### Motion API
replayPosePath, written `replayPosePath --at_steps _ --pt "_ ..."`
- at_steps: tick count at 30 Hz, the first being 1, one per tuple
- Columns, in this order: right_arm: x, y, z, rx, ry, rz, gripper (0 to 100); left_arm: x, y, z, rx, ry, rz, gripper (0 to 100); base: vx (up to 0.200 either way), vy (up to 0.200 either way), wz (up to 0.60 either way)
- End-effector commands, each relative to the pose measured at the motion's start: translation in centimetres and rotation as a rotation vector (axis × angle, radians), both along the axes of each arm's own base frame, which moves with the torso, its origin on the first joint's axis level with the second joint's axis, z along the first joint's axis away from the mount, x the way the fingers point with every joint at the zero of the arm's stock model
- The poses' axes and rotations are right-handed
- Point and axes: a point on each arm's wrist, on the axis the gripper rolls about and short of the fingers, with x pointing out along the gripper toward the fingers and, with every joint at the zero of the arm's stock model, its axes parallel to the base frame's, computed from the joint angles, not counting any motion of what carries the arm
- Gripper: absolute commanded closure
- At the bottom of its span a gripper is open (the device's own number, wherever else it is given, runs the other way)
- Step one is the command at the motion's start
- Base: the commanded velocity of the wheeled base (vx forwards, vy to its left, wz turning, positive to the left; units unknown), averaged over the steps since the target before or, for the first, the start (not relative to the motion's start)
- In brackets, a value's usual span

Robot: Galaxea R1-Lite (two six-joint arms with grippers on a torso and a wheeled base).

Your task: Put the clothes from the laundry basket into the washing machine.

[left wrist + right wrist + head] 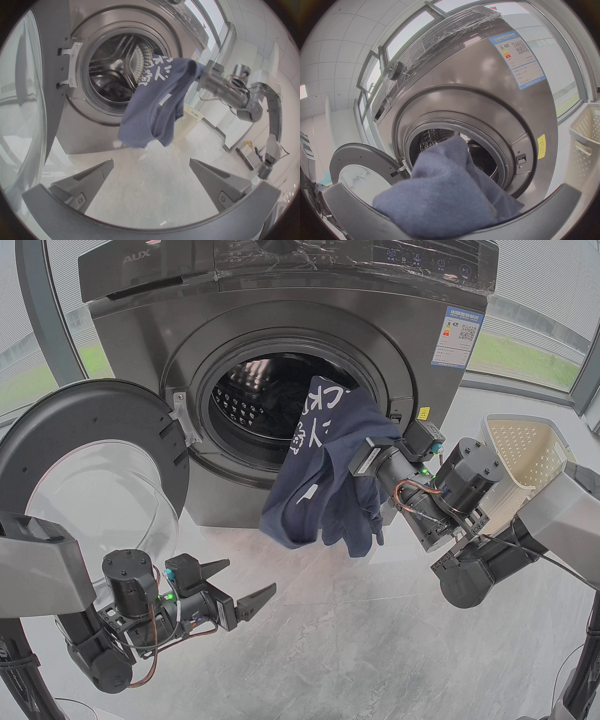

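Right claw (364, 455) grips navy T-shirt (319, 477) at mouth of washing machine (281, 321); shirt's top at drum opening, rest hanging in front of machine, above floor. Left claw (250, 574) spread wide, low near open door (94, 415). Dark clothing (115, 90) inside drum. Laundry basket (525, 452) beside machine, behind right arm.

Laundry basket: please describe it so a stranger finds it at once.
Start at the grey washing machine with its open door. Right of it, on the floor, is the laundry basket. It alone is cream plastic, pierced with small holes.
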Motion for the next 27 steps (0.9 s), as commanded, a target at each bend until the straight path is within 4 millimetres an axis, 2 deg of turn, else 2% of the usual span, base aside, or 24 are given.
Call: replayPosePath --at_steps 1,6,12,20,27 --pt "-0.2 -0.2 0.4 0.005 -0.004 -0.002 100 -1.8 -0.1 -0.7 0.040 0.038 -0.075 0 0.000 0.000 0.00" --pt "-0.5 0.0 0.2 -0.002 0.005 0.006 100 -0.6 -1.5 0.3 0.002 -0.029 -0.100 0 0.000 0.000 0.00" --pt "-1.3 1.3 -0.4 -0.010 0.019 0.045 100 3.7 -4.9 3.4 -0.121 -0.208 -0.061 0 0.000 0.000 0.00" --pt "-2.0 2.1 -0.7 -0.014 0.027 0.069 100 6.1 -7.3 1.5 -0.129 -0.209 -0.076 0 0.000 0.000 0.00" --pt "-2.1 2.5 -0.8 -0.012 0.033 0.072 100 6.5 -9.6 2.2 -0.179 -0.251 -0.118 0 0.000 0.000 0.00"
